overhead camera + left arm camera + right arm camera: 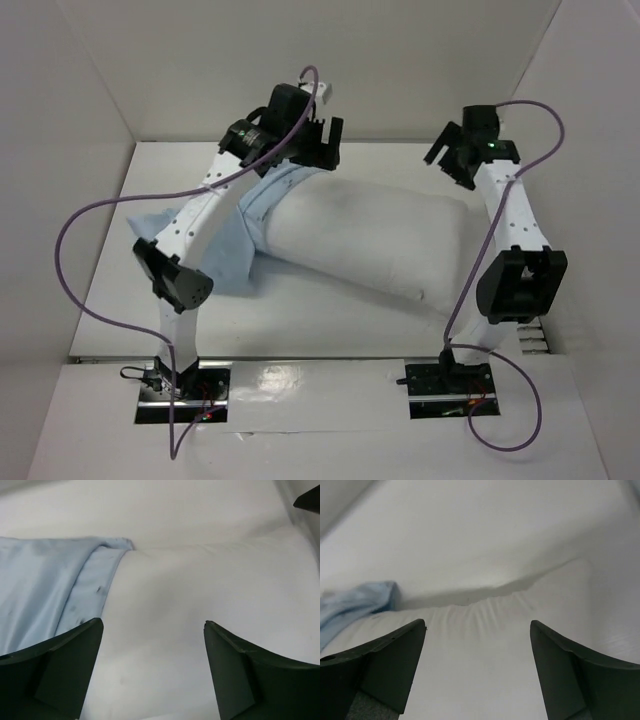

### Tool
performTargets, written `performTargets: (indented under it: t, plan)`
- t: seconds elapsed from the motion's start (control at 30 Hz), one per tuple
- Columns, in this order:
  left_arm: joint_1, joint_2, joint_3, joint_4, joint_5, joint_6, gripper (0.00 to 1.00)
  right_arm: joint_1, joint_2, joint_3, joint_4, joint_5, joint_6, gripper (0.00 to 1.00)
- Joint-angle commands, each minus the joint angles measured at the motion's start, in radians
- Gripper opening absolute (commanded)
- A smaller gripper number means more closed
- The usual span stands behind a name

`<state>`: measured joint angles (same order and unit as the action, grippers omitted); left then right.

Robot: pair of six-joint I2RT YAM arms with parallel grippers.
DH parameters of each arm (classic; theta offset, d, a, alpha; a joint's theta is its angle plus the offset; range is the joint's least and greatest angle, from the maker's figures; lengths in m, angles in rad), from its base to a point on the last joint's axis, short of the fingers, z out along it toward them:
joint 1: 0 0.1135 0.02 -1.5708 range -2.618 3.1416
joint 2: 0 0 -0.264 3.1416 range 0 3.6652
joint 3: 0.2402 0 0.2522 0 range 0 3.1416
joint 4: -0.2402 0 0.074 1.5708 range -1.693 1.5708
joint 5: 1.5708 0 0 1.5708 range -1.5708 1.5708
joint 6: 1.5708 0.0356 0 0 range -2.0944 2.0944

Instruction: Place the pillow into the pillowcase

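Centre frame, the white pillow (370, 245) lies on the worktop (330, 325), only its left end tucked inside the blue pillowcase (225, 255); most is not yet covered. Above its far edge, left hand (322, 150) and right hand (452, 168) hang spread, holding nothing.

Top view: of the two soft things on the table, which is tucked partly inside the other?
The plump white pillow: its left end sits inside the mouth of the limp light blue pillowcase, which wraps round it.

The pillow (380, 235) blocks the middle of the tabletop (330, 318). Bare strips run in front and behind. Walls (60, 150) close three sides.
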<state>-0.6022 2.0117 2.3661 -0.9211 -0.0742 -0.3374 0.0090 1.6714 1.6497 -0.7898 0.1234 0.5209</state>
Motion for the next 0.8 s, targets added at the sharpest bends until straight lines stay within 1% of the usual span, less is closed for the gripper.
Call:
performTargets:
  t: [0.0,0.03,0.1,0.13,0.17,0.2,0.23,0.27,0.33,0.37,0.43,0.47,0.5,0.57,0.6,0.7,0.77]
  plan:
    - [-0.008,-0.206,-0.016,0.143,-0.110,0.055,0.93,-0.075,-0.055,0.104,0.115,-0.074,-0.038,0.92]
    - [-0.008,-0.215,-0.052,0.143,-0.119,0.055,0.80,-0.075,-0.077,0.104,0.115,-0.074,-0.047,0.94]
    - [-0.008,-0.250,-0.108,0.131,-0.169,0.055,0.65,-0.089,-0.128,0.053,0.115,-0.108,-0.064,0.94]
    - [-0.008,-0.266,-0.145,0.122,-0.185,0.045,0.62,-0.089,-0.128,0.026,0.115,-0.122,-0.074,0.94]
    - [-0.008,-0.283,-0.230,0.122,-0.202,0.032,0.60,-0.089,-0.184,-0.054,0.142,-0.145,-0.088,0.94]
    - [-0.008,-0.298,-0.276,0.131,-0.235,0.012,0.60,-0.089,-0.215,-0.098,0.156,-0.180,-0.088,0.94]
    - [-0.008,-0.336,-0.369,0.131,-0.299,-0.011,0.60,-0.074,-0.276,-0.140,0.165,-0.191,-0.088,0.94]
    - [-0.008,-0.358,-0.420,0.131,-0.315,-0.056,0.62,-0.061,-0.303,-0.213,0.166,-0.205,-0.104,0.94]
    - [0.030,-0.402,-0.522,0.151,-0.306,-0.089,0.67,-0.029,-0.361,-0.263,0.152,-0.205,-0.104,0.94]
    - [0.039,-0.442,-0.606,0.165,-0.297,-0.104,0.68,-0.020,-0.381,-0.315,0.152,-0.205,-0.104,0.94]
    - [0.039,-0.471,-0.677,0.174,-0.286,-0.126,0.70,-0.007,-0.412,-0.353,0.110,-0.192,-0.104,0.94]
    - [0.039,-0.485,-0.749,0.191,-0.298,-0.136,0.71,-0.007,-0.444,-0.373,0.110,-0.192,-0.104,0.95]
    - [0.039,-0.510,-0.783,0.208,-0.299,-0.137,0.79,-0.007,-0.458,-0.410,0.084,-0.174,-0.113,0.97]
    - [0.030,-0.510,-0.846,0.219,-0.338,-0.156,0.83,-0.007,-0.493,-0.439,0.063,-0.159,-0.123,1.00]
    - [0.030,-0.510,-0.861,0.219,-0.357,-0.175,0.84,-0.007,-0.493,-0.462,0.034,-0.150,-0.124,1.00]
    - [0.019,-0.510,-0.899,0.219,-0.427,-0.199,0.83,-0.039,-0.522,-0.501,-0.005,-0.128,-0.124,1.00]
    - [0.019,-0.479,-0.900,0.219,-0.447,-0.199,0.82,-0.059,-0.536,-0.510,-0.023,-0.116,-0.134,1.00]
